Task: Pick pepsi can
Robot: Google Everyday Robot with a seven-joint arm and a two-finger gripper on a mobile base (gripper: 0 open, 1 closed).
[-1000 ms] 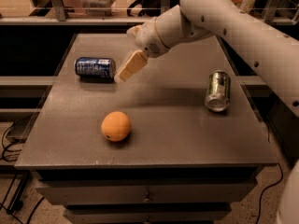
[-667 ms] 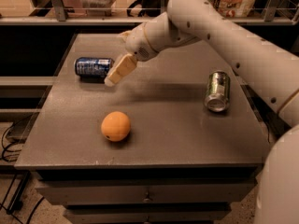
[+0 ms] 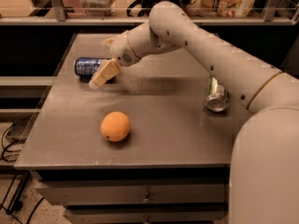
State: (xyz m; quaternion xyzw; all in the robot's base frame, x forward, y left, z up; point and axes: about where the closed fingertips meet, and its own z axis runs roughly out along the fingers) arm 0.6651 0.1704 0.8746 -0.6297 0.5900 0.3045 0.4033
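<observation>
The pepsi can (image 3: 88,66) is dark blue with white lettering and lies on its side at the back left of the grey table (image 3: 163,125). My gripper (image 3: 100,77) has reached over the can's right end, its tan finger (image 3: 104,73) in front of the can and angled down to the left. The can's right end is hidden behind the finger. I cannot tell whether the gripper touches the can.
An orange (image 3: 115,126) sits at the front centre-left of the table. A green-and-silver can (image 3: 216,95) lies on its side at the right, partly behind my arm. A shelf with bags and boxes runs behind the table. Drawers sit under the tabletop.
My gripper has moved left and down, from beside the pepsi can's right end to over it. The cans and the orange have not moved.
</observation>
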